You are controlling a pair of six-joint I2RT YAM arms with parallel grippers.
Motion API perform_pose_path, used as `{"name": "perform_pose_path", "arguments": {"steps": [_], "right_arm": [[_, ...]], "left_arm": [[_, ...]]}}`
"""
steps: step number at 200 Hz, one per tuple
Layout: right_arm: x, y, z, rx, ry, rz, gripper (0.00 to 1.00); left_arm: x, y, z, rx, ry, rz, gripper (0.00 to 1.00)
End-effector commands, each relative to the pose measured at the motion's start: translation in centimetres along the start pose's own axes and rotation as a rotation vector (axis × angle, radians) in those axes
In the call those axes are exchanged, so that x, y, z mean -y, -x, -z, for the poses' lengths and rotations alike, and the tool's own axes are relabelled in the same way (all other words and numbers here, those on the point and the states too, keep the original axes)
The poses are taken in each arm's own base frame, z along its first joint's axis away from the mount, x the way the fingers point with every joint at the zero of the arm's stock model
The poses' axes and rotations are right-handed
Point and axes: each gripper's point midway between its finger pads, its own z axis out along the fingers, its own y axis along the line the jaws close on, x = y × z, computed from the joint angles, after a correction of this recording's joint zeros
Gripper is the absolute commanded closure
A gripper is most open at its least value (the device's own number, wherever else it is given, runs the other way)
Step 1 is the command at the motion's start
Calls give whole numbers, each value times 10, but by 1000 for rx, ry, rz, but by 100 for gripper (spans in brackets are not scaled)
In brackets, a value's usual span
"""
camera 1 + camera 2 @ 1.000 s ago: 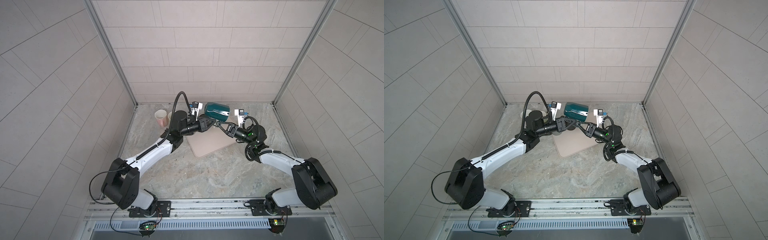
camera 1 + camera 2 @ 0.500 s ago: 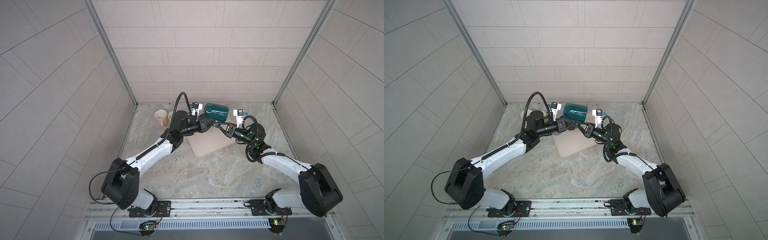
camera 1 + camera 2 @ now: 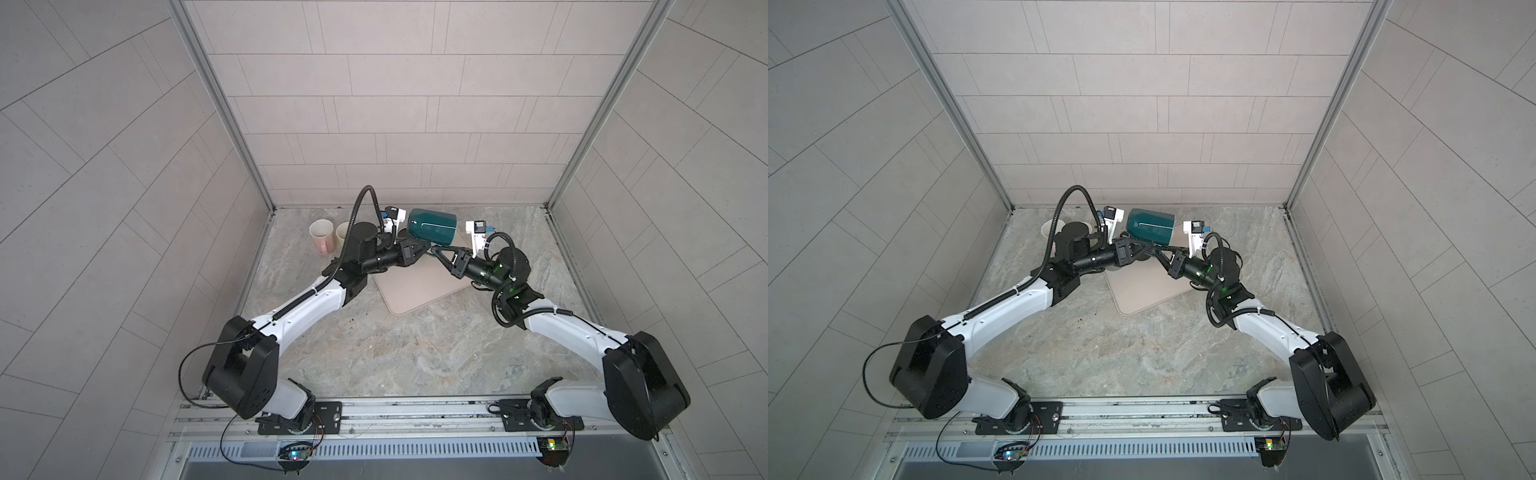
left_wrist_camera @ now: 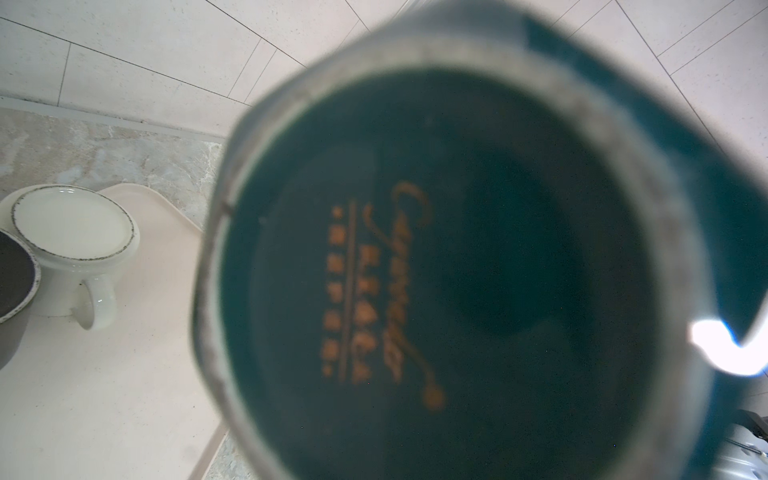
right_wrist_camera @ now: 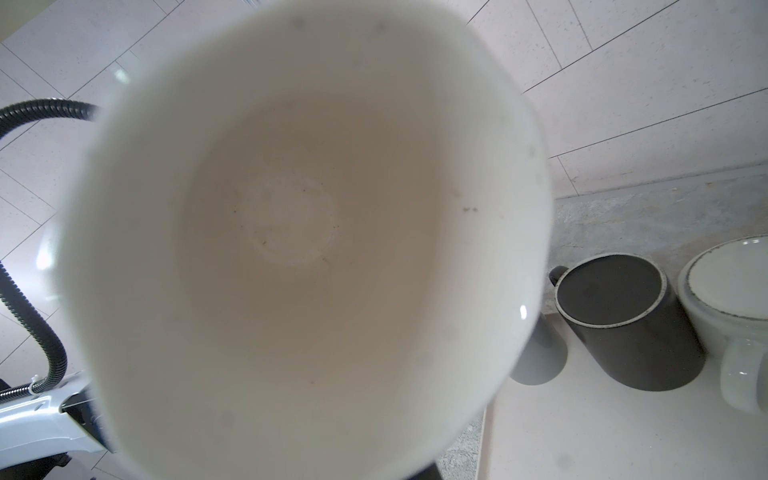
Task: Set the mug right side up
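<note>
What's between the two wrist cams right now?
The teal mug, turned on its side, as both top views show. Its base fills the left wrist view and its white inside fills the right wrist view.

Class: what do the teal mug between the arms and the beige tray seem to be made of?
The teal mug: likely glossy glazed ceramic; light glints on its wall, white inside, bare grey foot ring around a gold stamp. The beige tray: perhaps matte plastic or silicone; smooth, dull, rounded corners, raised lip.
</note>
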Motion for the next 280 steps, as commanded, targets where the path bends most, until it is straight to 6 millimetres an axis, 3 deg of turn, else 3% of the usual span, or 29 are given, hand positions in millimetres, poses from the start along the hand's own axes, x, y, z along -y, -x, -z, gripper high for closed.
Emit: {"name": "perform_pose_path", "arguments": {"steps": [1,118,178,198,253,280], "right_arm": [[-36,35,3,123,83,76,100],[-57,35,-10,124,94,123,100],[-63,34,-12,121,95,137,100],[-62,33,-12,118,86,142,100],[-65,33,-15,121,93,147,100],[-70,33,-13,126,105,152,100]], "left_arm": [[16,-1,-3,-14,-44,-80,100],[16,0,8,-5,-2,-107,100],[13,0,9,2,14,-110,94],[13,0,10,4,14,-111,89],[15,2,13,22,11,-123,64],[16,3,14,32,7,-127,61]]}}
